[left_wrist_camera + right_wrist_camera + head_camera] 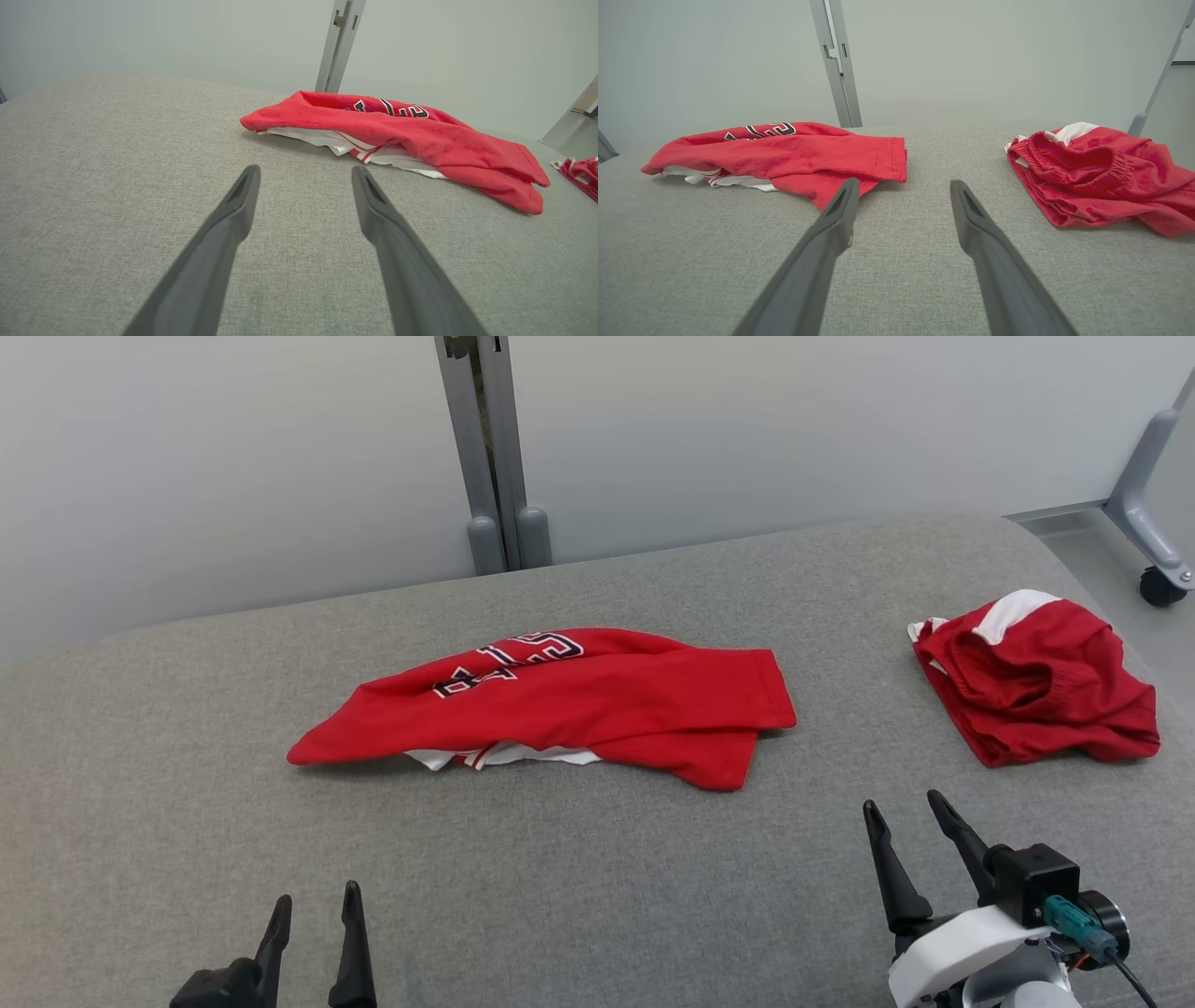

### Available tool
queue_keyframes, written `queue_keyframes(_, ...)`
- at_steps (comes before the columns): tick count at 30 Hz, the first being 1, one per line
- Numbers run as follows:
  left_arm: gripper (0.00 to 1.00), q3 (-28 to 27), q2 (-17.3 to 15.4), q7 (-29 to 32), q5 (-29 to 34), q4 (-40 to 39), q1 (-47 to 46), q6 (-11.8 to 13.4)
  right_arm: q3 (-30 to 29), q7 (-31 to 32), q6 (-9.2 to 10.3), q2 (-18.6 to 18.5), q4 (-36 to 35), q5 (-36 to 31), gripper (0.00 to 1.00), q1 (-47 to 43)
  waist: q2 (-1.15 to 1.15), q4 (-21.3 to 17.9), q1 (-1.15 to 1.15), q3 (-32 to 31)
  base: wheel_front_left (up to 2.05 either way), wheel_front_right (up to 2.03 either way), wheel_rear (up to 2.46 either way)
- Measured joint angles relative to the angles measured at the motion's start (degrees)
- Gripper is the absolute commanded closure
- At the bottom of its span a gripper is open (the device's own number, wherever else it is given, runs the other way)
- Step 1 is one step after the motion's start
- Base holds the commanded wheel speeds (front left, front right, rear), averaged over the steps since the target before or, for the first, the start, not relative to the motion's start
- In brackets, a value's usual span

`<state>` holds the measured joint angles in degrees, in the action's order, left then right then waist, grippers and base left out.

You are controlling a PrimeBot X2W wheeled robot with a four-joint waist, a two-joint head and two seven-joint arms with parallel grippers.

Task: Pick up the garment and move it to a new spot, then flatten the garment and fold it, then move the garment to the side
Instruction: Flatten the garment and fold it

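Red jersey [560, 709] lies mid-desk, loosely doubled over, with the number print on its top face toward the far edge and white lining poking out along the near edge. It isn't flat or neatly folded; it looks dropped there, so my guess is that it's the garment to work on. Red shorts [1036, 681] are bunched near the right edge of the desk [597, 915], well apart from the jersey. They are probably a piece already set aside, but I can't say for sure.

Left gripper [317, 896] is released, fingers spread with nothing between them. It sits low at the near left, pointing at the jersey's left end. Right gripper [904, 801] is also released and empty, raised above the desk. It aims at the gap between jersey and shorts, just short of the jersey's right hem.

Both hang back on the near side, neither touching cloth. This reads as a ready pose, one gripper per end for a two-handed lift. The cloth is limp and layered, so a pinch may catch only the top layer.
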<state>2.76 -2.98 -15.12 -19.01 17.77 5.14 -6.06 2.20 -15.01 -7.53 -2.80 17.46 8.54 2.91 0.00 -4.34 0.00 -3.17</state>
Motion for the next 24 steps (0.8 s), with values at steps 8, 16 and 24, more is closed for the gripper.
queue_keyframes(8,0.0,0.62,0.04,0.0,0.92,0.82,-0.96,-0.47,-0.18,0.0,0.0,0.0,-0.12,-0.01,0.0,0.16,0.0,-0.14,0.0,0.66,0.0,0.0,0.0)
queue_keyframes(16,0.0,2.88,-0.11,0.05,1.8,8.79,-9.34,-0.99,1.16,0.0,0.0,0.0,-0.33,-0.21,0.0,1.46,0.0,-0.78,0.0,2.73,0.0,0.0,0.0)
queue_keyframes(24,0.0,4.86,-0.97,2.22,1.41,23.17,-23.99,-1.08,2.87,0.0,0.0,0.01,-1.27,-0.18,0.0,4.42,0.0,-2.78,0.0,7.39,0.0,0.0,0.0)
